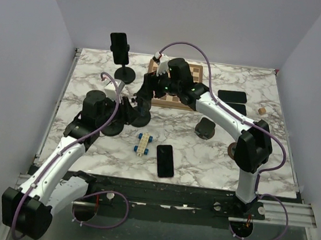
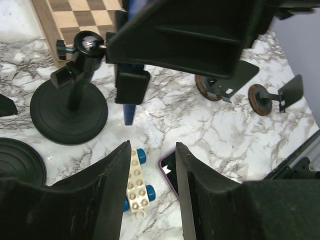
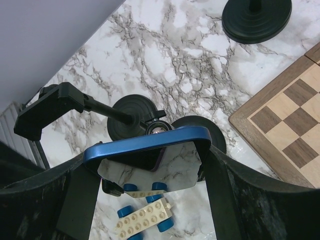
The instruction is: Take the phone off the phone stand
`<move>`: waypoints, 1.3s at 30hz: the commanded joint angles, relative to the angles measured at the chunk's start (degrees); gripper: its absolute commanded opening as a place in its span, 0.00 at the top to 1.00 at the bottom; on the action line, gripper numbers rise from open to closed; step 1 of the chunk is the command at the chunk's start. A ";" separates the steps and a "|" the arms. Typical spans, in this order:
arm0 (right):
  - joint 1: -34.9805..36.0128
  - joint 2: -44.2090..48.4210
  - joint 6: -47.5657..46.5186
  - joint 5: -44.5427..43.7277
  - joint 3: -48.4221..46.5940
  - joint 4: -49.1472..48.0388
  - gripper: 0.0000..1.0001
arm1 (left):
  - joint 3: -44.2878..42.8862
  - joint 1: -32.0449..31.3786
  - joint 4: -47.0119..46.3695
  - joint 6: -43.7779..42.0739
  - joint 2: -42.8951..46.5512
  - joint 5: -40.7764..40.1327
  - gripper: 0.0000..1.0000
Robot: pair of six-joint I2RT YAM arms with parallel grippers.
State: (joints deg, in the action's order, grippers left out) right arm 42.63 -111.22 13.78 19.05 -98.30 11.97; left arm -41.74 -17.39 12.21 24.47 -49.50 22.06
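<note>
The left gripper [image 2: 152,165] hangs high over the white marble desk [image 2: 240,135], jaws parted with nothing between them. Just beside it stands the black round-based phone stand [image 2: 70,112]. The blue-edged, mirror-screened phone [image 3: 145,145] sits against its clamp, pinched edge to edge by the right gripper [image 3: 150,167], jaws closed on it.

Marble table [image 1: 202,159], pale lilac walls [image 1: 189,19]

Blue-edged phone [image 3: 150,150], marble-veined table [image 3: 165,55], checkered board [image 3: 290,110]
</note>
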 commanded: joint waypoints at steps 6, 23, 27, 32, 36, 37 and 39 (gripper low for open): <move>0.25 -0.74 4.02 5.04 -0.60 4.30 0.99 | -4.71 -0.28 -4.93 -2.82 -9.44 -6.89 0.52; 0.19 -1.46 5.49 6.94 -1.58 3.41 0.99 | -7.87 -0.72 -7.80 -2.92 -15.44 -4.23 0.49; 0.25 -1.54 5.55 7.03 -1.54 3.24 0.99 | -7.86 -1.32 -8.70 -3.46 -16.05 -4.63 0.51; 0.18 -1.83 5.64 6.97 -1.59 3.06 0.99 | -8.01 -1.59 -9.21 -3.29 -17.36 -4.92 0.61; 0.26 -2.20 4.93 5.62 -1.17 2.74 0.99 | -8.44 -2.33 -8.68 -3.97 -17.85 -5.76 0.81; 0.26 -2.16 4.57 4.43 -0.88 2.57 0.99 | -8.45 -2.44 -8.37 -4.20 -17.75 -5.77 0.86; 0.24 -1.75 3.59 2.23 -0.21 2.07 0.99 | -8.15 -2.56 -7.92 -4.41 -17.33 -5.48 0.94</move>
State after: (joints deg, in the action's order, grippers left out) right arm 42.24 -111.55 15.81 21.08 -98.43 12.03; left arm -48.64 -19.14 4.78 20.45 -66.24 16.60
